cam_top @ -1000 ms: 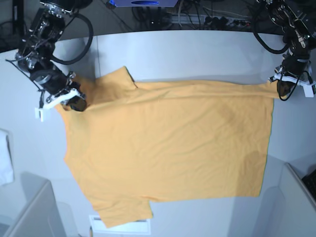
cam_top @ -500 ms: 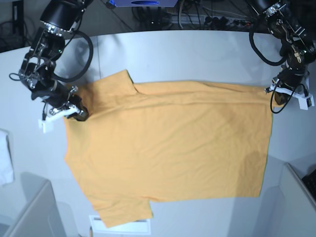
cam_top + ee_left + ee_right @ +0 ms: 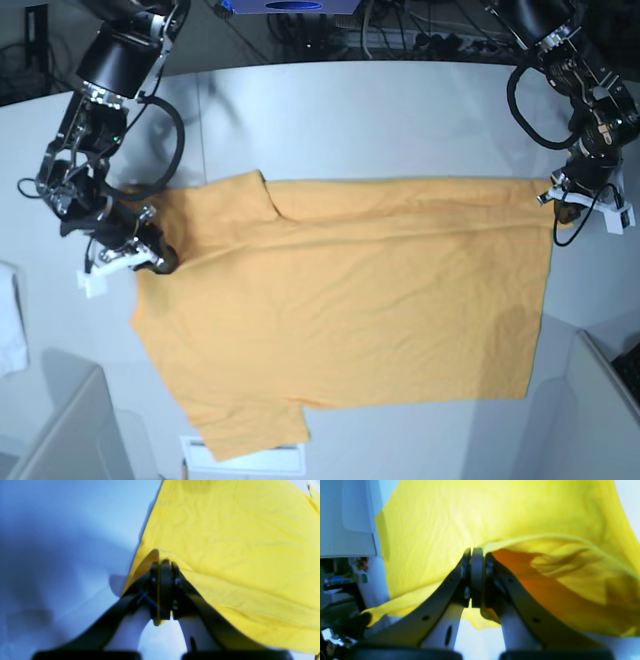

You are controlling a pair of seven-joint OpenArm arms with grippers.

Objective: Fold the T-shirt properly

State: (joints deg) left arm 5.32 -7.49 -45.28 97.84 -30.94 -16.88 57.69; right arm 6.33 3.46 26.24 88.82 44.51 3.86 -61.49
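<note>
Grey table (image 3: 400,110); both pincers (image 3: 162,566) (image 3: 474,552) clamped on T-shirt (image 3: 350,310).

Both arms low — jaws pinched tight.

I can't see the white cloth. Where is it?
In the base view, the white cloth lies at the far left table edge, just left of the T-shirt, below the right gripper.
</note>
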